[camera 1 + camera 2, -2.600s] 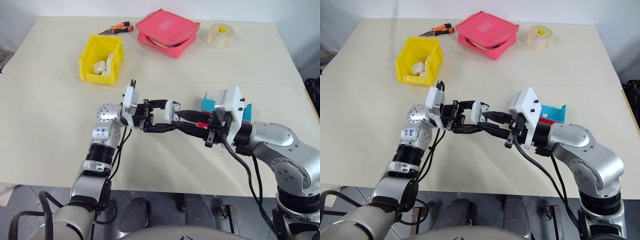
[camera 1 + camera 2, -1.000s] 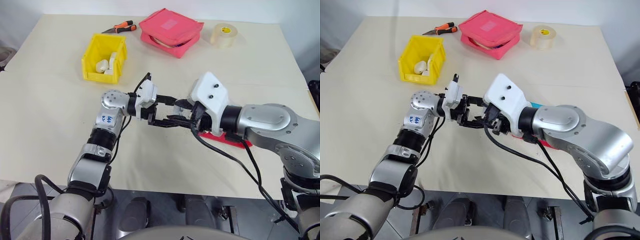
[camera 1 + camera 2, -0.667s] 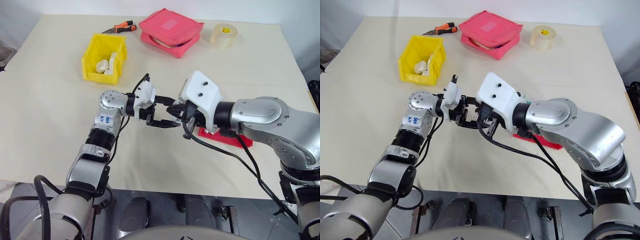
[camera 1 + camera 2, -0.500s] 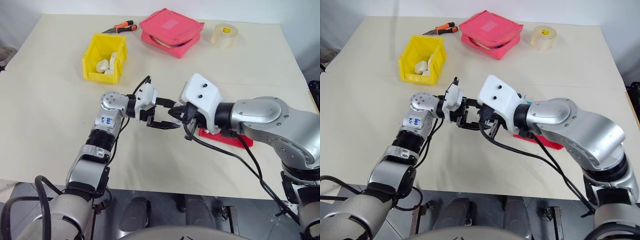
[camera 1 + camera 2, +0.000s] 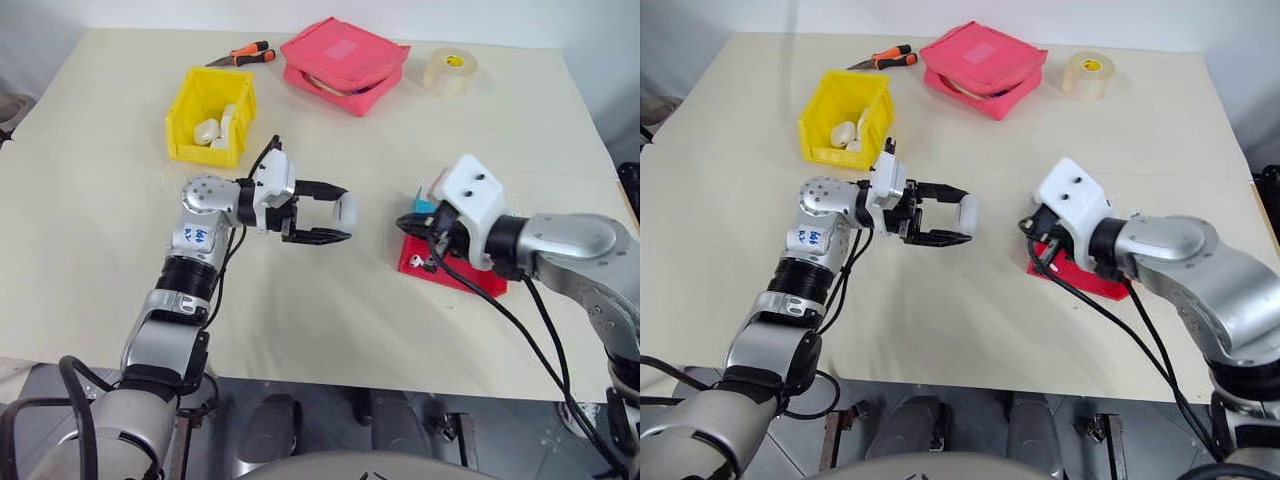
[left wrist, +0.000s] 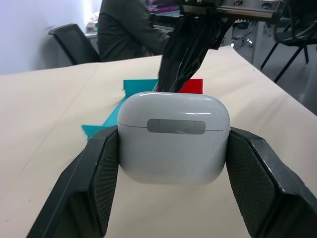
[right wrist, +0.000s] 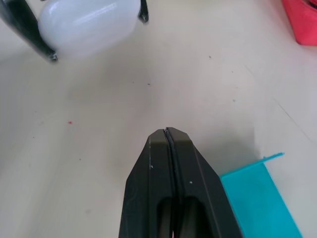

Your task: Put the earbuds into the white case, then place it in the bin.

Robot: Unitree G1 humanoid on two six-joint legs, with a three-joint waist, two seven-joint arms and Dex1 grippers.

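Note:
My left gripper (image 5: 343,214) is shut on the white case (image 5: 347,208), holding it level above the middle of the table. In the left wrist view the case (image 6: 173,136) sits between both black fingers (image 6: 99,173) with its lid closed. An earbud is in view on the red tray. My right gripper (image 5: 408,224) is shut with nothing in it, a hand's width to the right of the case, above the red tray (image 5: 452,277). Its closed fingertips (image 7: 167,131) point toward the case (image 7: 86,22). The yellow bin (image 5: 200,153) stands at the back left with white items inside.
A blue tray (image 5: 424,206) stands beside the red tray. At the far edge lie a pink zip pouch (image 5: 345,52), a roll of tape (image 5: 447,70) and orange-handled pliers (image 5: 240,54). A person (image 6: 129,29) sits beyond the table.
My right gripper has shut and pulled away from the case, back to the right over the red tray. My left gripper has drifted a little left, still holding the case.

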